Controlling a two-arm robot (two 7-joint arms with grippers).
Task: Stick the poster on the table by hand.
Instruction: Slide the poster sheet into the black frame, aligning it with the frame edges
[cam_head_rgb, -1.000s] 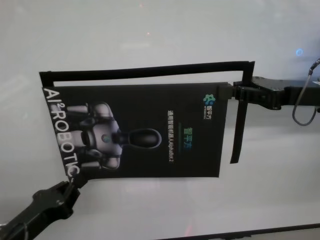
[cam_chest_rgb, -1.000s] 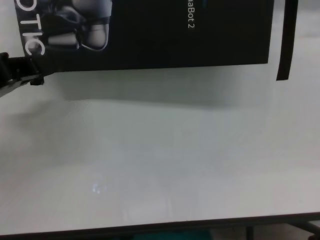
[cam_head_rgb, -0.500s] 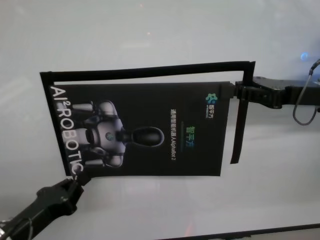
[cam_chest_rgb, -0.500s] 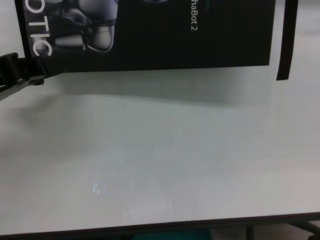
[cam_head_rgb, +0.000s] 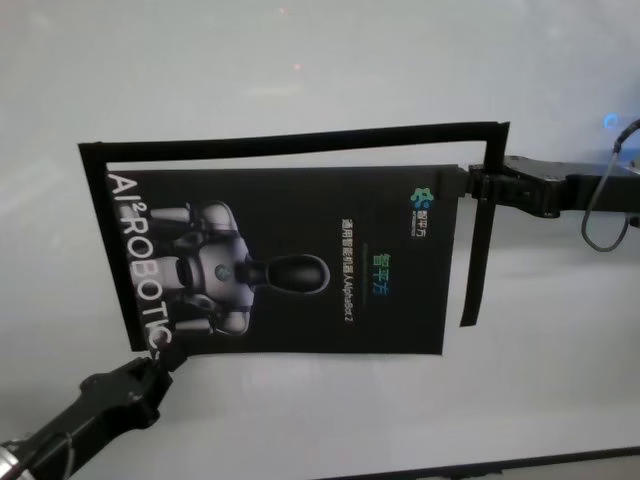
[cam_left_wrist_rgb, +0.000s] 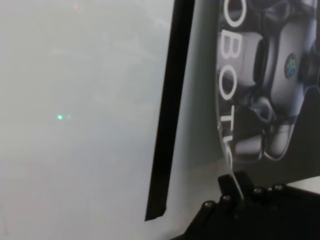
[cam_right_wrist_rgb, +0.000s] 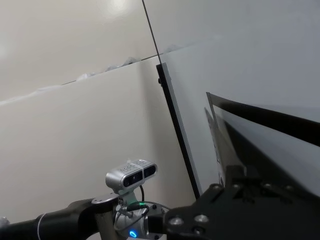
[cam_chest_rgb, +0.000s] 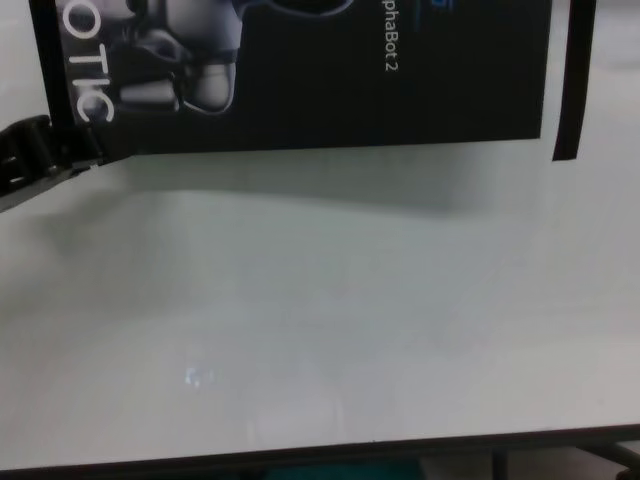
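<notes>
Table (cam_chest_rgb: 330, 350) edge nearest, bare white. Beyond it, the left gripper (cam_head_rgb: 160, 362) has its fingers pinched on the poster's (cam_head_rgb: 290, 265) near-left corner. The sheet hangs just above the surface, shadow beneath. It looks thin, light and floppy, so corner holds suit it. Farther off, the right gripper (cam_head_rgb: 468, 185) is clamped on the far-right corner, black strips (cam_head_rgb: 300, 140) framing it.

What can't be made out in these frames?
- Chest view: the poster is cut off by the top edge; the right gripper is out of frame.
- Head view: whether the poster lies flat on the table is unclear.
- Head view: the finger gap of the left gripper and right gripper is black on black at the poster's corners.
</notes>
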